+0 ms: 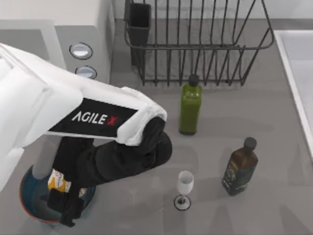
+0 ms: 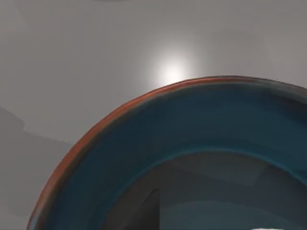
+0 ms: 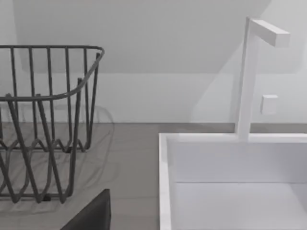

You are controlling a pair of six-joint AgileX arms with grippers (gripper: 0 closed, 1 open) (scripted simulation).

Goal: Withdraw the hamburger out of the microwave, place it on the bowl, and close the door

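Observation:
The bowl (image 1: pixel 28 199), blue inside with a reddish-brown rim, sits at the table's front left; its rim (image 2: pixel 120 108) curves across the left wrist view. The hamburger (image 1: pixel 58 182), white with orange-yellow patches, is over the bowl's inside, right against my left gripper (image 1: pixel 66 208). That gripper reaches down into the bowl from my left arm, which crosses the table's left side. The white microwave (image 1: pixel 93 29) stands at the back left with two round knobs (image 1: pixel 81 50). My arm covers its front and the door. My right gripper (image 3: pixel 91 215) shows as a dark corner, parked off to the right.
A dark wire rack (image 1: pixel 195 44) stands at the back centre. A green bottle (image 1: pixel 190 105) is in front of it, a brown bottle (image 1: pixel 240 167) farther right, and a small white glass (image 1: pixel 184 188) near the brown bottle. A white sink (image 3: pixel 230 182) lies at the right edge.

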